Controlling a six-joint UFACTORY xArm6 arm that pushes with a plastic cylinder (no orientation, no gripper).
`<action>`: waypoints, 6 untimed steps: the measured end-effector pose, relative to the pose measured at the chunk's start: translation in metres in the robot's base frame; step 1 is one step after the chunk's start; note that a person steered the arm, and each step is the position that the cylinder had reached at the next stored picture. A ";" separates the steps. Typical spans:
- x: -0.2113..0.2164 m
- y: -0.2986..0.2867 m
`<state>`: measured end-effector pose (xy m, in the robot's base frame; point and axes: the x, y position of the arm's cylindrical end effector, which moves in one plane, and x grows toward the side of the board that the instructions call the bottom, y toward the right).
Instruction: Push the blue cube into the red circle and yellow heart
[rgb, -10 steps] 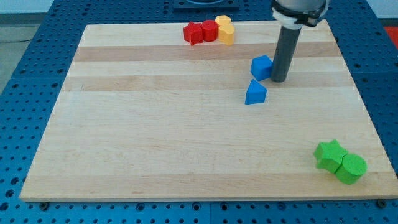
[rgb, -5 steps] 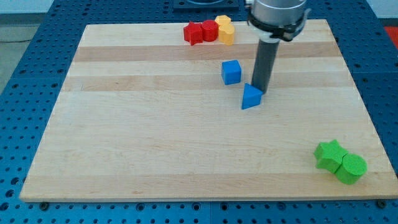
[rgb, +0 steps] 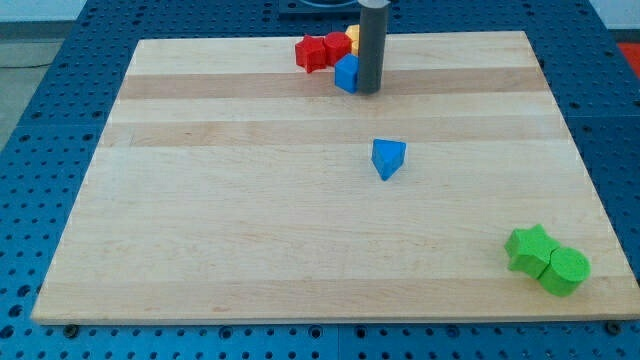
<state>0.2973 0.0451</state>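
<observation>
Wooden board (rgb: 250, 220), my tip (rgb: 368, 92) touching blue cube (rgb: 346, 74) (right side)

You count eight blocks. Blue, two: blue cube (rgb: 346, 74), blue triangle (rgb: 388, 158). Red, two: red star (rgb: 310, 52), red circle (rgb: 335, 47). Yellow, two: yellow hexagon, yellow heart (rgb: 352, 39), mostly hidden behind rod. Green, two: green star (rgb: 528, 248), green cylinder (rgb: 566, 270). One board (rgb: 250, 220).

pale wood board (rgb: 250, 240), matt blue cube (rgb: 346, 73)
</observation>
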 end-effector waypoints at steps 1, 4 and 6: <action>-0.003 -0.009; 0.006 -0.044; -0.015 -0.045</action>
